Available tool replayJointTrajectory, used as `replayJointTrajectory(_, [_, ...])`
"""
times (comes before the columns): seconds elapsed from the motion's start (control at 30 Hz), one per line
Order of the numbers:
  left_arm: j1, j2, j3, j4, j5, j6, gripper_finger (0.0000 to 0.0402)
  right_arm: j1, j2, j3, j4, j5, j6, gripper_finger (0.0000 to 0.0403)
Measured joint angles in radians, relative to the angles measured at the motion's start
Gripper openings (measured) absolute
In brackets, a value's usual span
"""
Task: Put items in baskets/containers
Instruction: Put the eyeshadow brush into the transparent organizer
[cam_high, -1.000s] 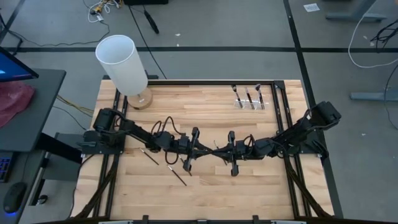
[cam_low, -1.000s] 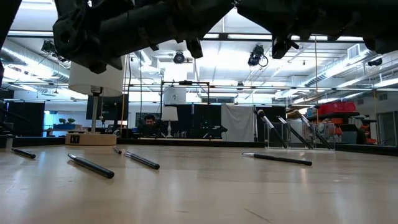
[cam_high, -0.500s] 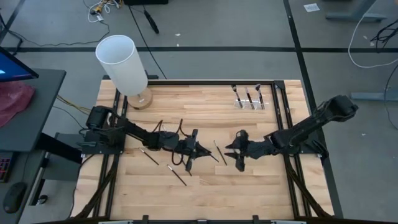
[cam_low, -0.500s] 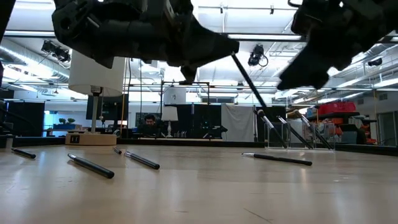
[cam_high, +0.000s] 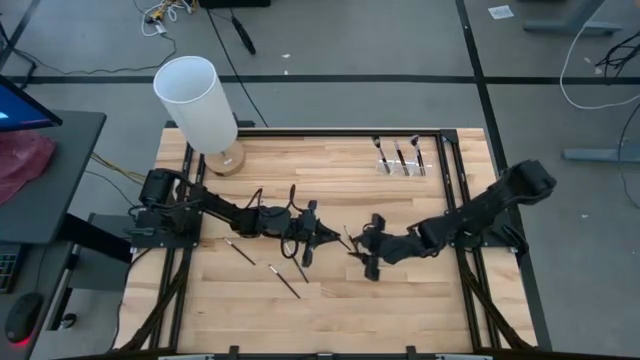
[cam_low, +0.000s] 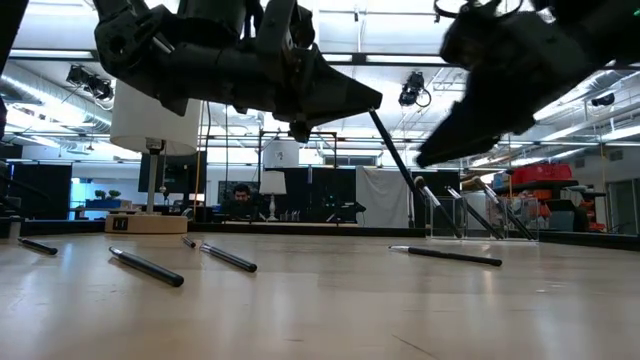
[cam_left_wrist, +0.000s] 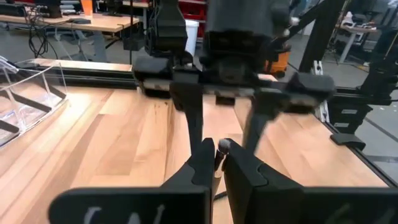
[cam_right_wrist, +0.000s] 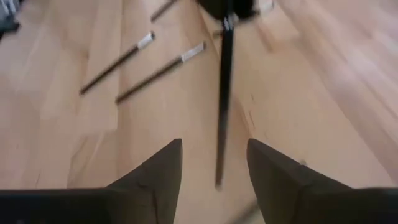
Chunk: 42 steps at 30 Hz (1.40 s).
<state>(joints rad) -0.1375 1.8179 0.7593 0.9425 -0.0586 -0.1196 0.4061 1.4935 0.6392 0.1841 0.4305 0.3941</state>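
At table centre, the two arms faced each other over the wood with one brush between them. The table carried the big white cylinder at its far left corner and the clear holder at far right, well apart from the grippers; three brushes stood in the holder already.

Change over the last second: right arm had pulled back from a tight meeting with the left, then came in again. Half a second ago it stood off; now the right gripper sat close to the brush's free end. Its fingers were spread wide, nothing between them, the brush shaft running out ahead of the gap in the right wrist view.

Left gripper was closed on the brush's other end, holding it lifted and slanted above the table.

Judgement: a hand-over in progress, right side lined up to take the brush for the holder. Not yet gripped.

Loose brushes remained on the wood.
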Motion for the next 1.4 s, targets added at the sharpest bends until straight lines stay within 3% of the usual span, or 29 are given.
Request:
replayJointTrajectory(0.2, [0.000,0.000,0.000,-0.005,0.001,0.000,0.0023,-0.033,0.095,0.001,0.272,0.010,-0.089,0.0175])
replayJointTrajectory(0.37, [0.000,0.000,0.000,-0.006,0.000,0.000,0.0026,-0.060,0.105,0.001,0.293,0.018,-0.089,0.0132])
replayJointTrajectory(0.6, [0.000,0.000,0.000,-0.006,0.000,-0.008,0.0028,-0.052,0.105,0.001,0.295,0.014,-0.092,0.0020])
replayJointTrajectory(0.73, [-0.002,0.000,0.001,-0.001,0.003,-0.003,0.0048,-0.039,0.086,0.001,0.283,0.034,-0.058,0.0020])
replayJointTrajectory(0.87, [-0.002,0.001,0.001,-0.007,0.003,-0.009,0.0094,-0.037,0.002,0.001,0.139,0.078,-0.018,0.0017])
replayJointTrajectory(1.17, [-0.007,0.001,0.001,-0.069,0.005,-0.053,0.0180,-0.068,-0.356,-0.004,-0.309,0.389,0.005,0.0011])
replayJointTrajectory(1.4, [-0.030,0.001,0.001,-0.063,0.003,-0.052,0.0192,-0.287,-0.606,-0.165,-0.258,0.435,-0.103,0.0011])
